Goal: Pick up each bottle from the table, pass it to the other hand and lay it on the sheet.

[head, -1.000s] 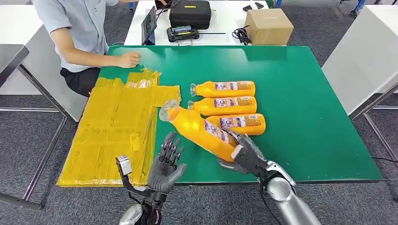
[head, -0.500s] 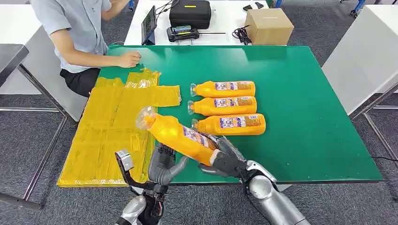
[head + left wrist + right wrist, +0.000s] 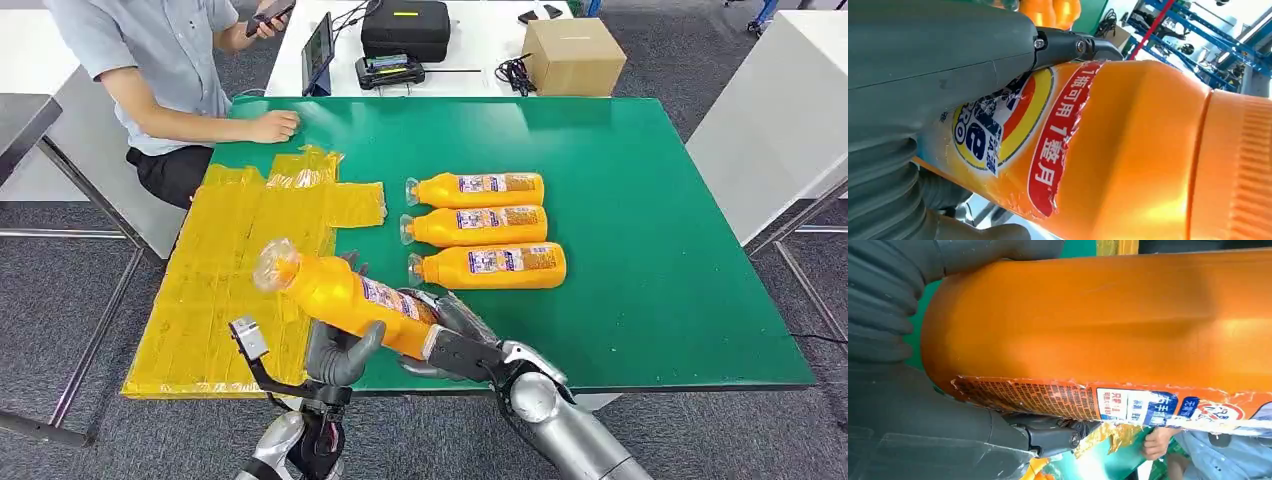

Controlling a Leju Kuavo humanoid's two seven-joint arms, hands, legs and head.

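The orange bottle is held in the air above the near edge of the green table, partly over the yellow sheet. Its base is gripped by the right hand. Its middle is clasped from below by the left hand.

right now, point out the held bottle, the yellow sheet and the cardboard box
held bottle (image 3: pixel 345 295), head view, orange body near the neck
yellow sheet (image 3: pixel 225 265), head view, its bare middle
cardboard box (image 3: pixel 573 57), head view, its top face
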